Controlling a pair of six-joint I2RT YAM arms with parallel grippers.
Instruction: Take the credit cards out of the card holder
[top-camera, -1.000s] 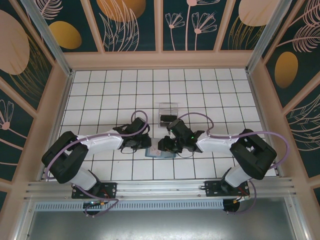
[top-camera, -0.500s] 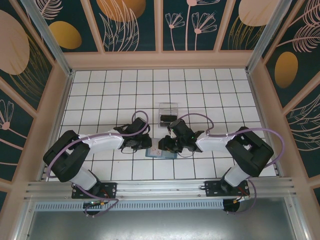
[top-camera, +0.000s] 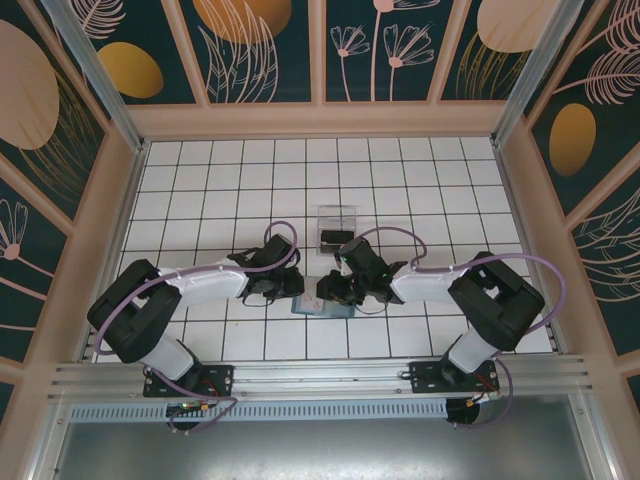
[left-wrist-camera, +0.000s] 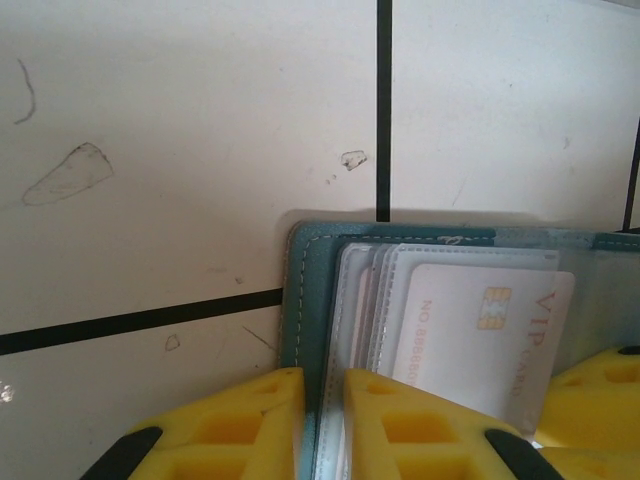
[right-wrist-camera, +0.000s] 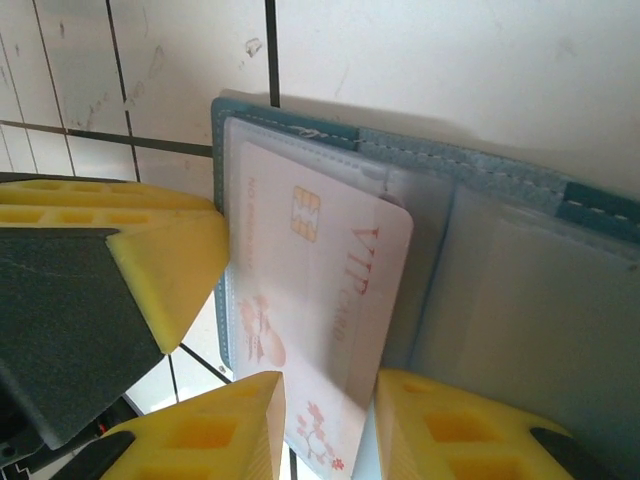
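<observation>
Near the front of the white tiled table (top-camera: 200, 180), the soft teal-blue bifold card holder (left-wrist-camera: 296, 300) lies open, its edge pinched in the left gripper (left-wrist-camera: 323, 395), while the right gripper (right-wrist-camera: 328, 400) is about to nip the pale whitish plastic credit card (right-wrist-camera: 320, 260), which should slide out straight, flat and slowly.

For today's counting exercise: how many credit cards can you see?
2. One pale card sits partly out of the teal card holder; one dark card is in the clear stand. Others may be hidden.
</observation>
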